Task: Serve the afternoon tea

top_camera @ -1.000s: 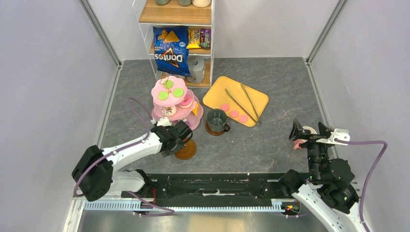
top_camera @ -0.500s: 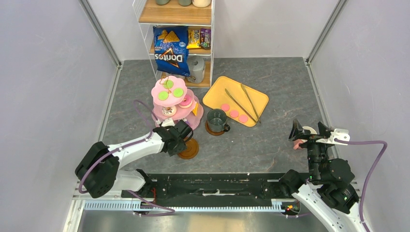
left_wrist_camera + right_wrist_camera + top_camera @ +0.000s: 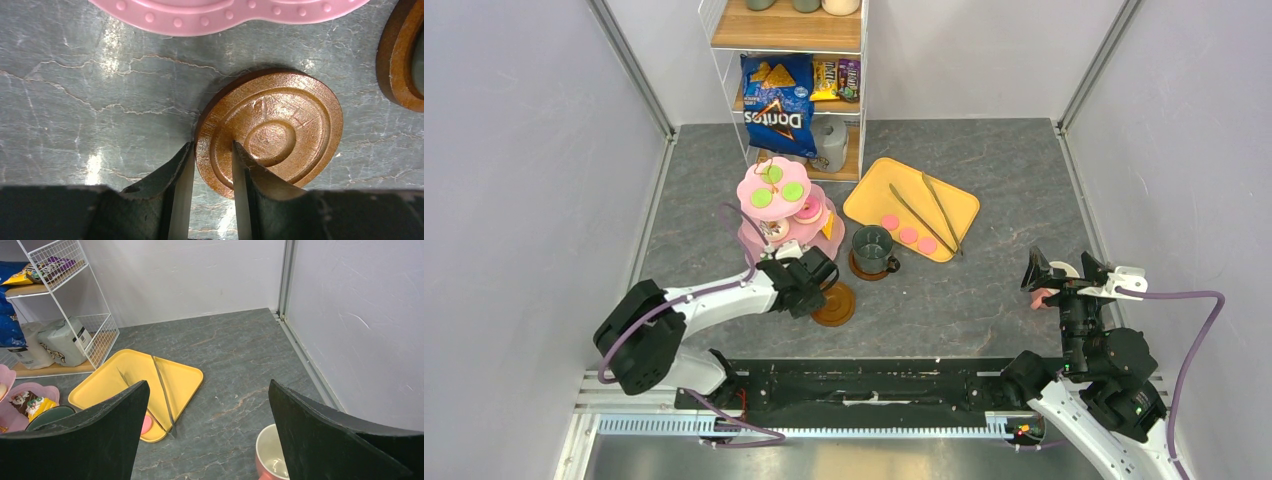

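1. The left gripper (image 3: 212,147) is closed narrow on the left rim of the bare saucer (image 3: 280,130). One finger sits outside the edge and the other on the top face.
2. That saucer lies just near of the stand (image 3: 225,12) and left of the other saucer (image 3: 400,65). I cannot tell whether it rests on the table or is slightly raised.
3. The right gripper (image 3: 208,385) stands wide and holds nothing, at the near right, with the pink mug (image 3: 272,460) just below it.
4. The saucer looks like stiff, light, smooth wood, probably not fragile. The thin rim offers only a small bite, so it may pivot or slip, and keeping it level seems wise.
5. Only the left wrist view shows the pinch; from above the gripper hides it, but not the saucer's turned rings.
6. Only the top view gives the layout. The green mug (image 3: 871,247) sits on its saucer right of the stand, and the macarons (image 3: 909,235) lie on the tray (image 3: 874,190) beyond.
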